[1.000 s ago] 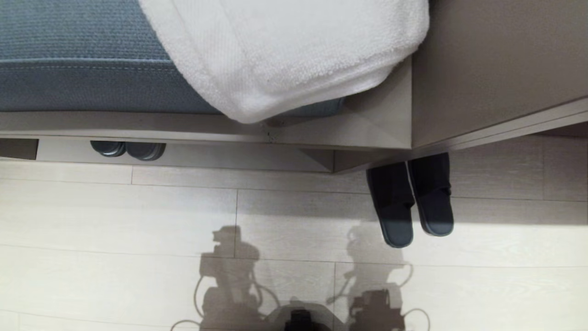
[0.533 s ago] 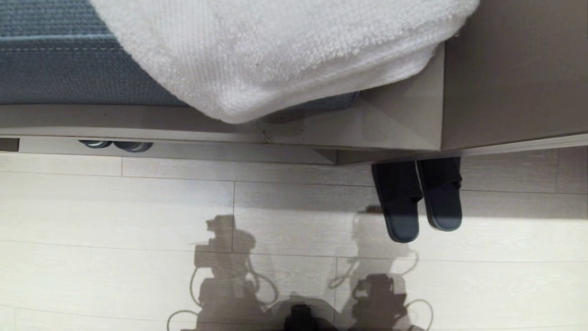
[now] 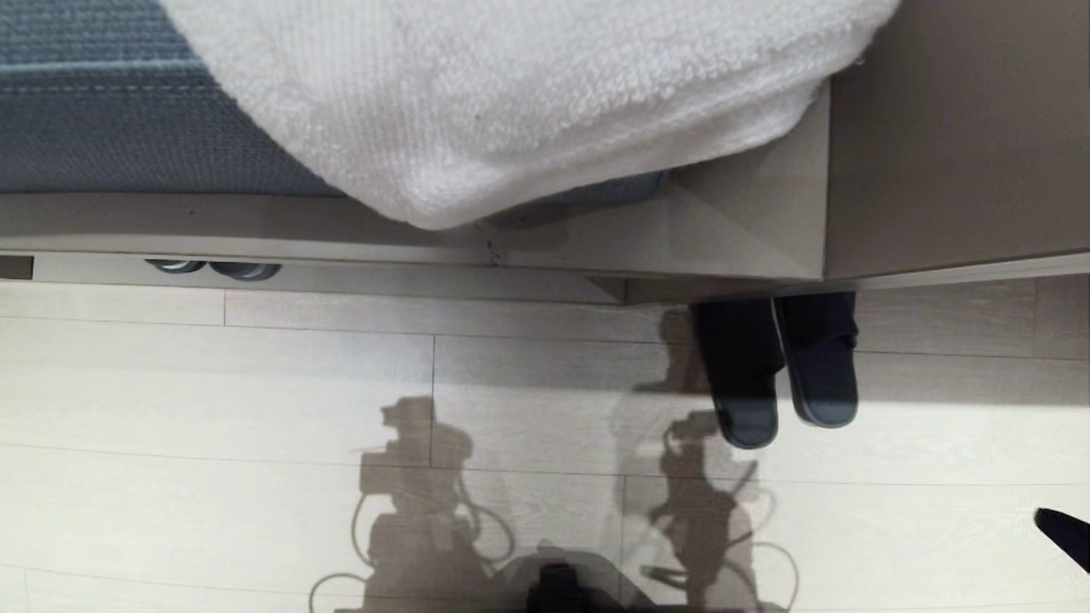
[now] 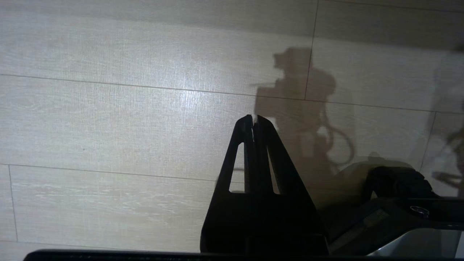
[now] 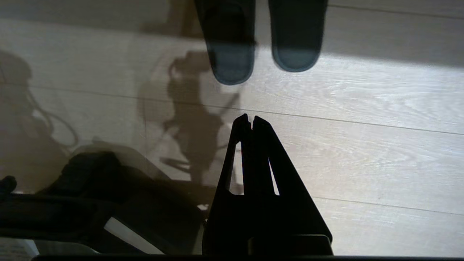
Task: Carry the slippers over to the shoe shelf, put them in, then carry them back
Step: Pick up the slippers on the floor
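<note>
The slippers (image 3: 741,375), a flat dark pair, lie side by side on the pale floor with their toe ends tucked under the counter's edge. Their heel ends also show in the right wrist view (image 5: 230,43). My right gripper (image 5: 251,119) is shut and empty, hanging over the floor short of those heels. Only its dark tip (image 3: 1056,526) shows at the head view's lower right edge. My left gripper (image 4: 253,117) is shut and empty over bare floorboards. The shoe shelf (image 3: 409,279) shows as a pale base board under the bench.
A white towel (image 3: 511,102) drapes over the blue cushion (image 3: 128,128) on the bench. A chunkier dark pair (image 3: 213,269) sits in the shelf at the left. A beige counter panel (image 3: 954,128) rises at the right. My base (image 3: 558,587) is at the bottom.
The whole head view first shifted closer to the bench, so the camera moved. My right gripper's tip has come into view at the lower right, and its shadow now reaches the slippers.
</note>
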